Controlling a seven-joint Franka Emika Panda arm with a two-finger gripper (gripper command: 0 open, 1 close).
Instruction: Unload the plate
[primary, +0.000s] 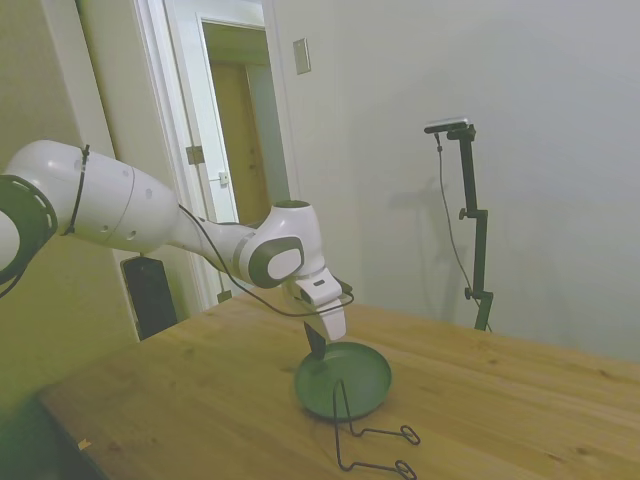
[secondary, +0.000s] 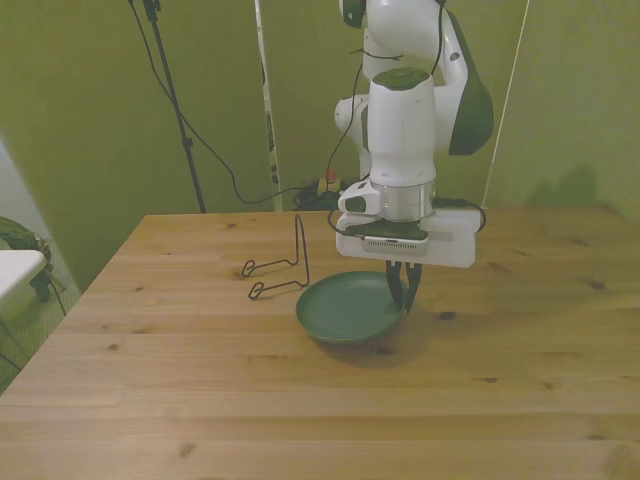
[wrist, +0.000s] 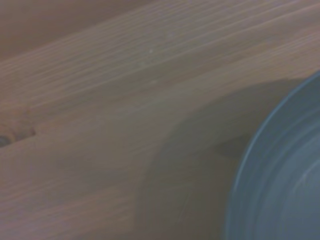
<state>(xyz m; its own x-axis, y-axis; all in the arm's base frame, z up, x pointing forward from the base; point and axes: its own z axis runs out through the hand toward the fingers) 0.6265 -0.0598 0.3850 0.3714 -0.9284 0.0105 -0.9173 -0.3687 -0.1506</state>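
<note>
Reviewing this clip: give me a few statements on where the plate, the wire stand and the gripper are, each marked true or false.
1. The plate lies nearly flat on the table. True.
2. The plate is propped upright in the wire stand. False: the stand holds nothing; the plate lies beside it.
3. The gripper is at the plate's rim, on the front view's right. True.
4. The gripper hangs high above the table, well clear of the plate. False: it is low, with its fingers at the rim.
5. Food sits on the plate. False: its surface is bare.
</note>
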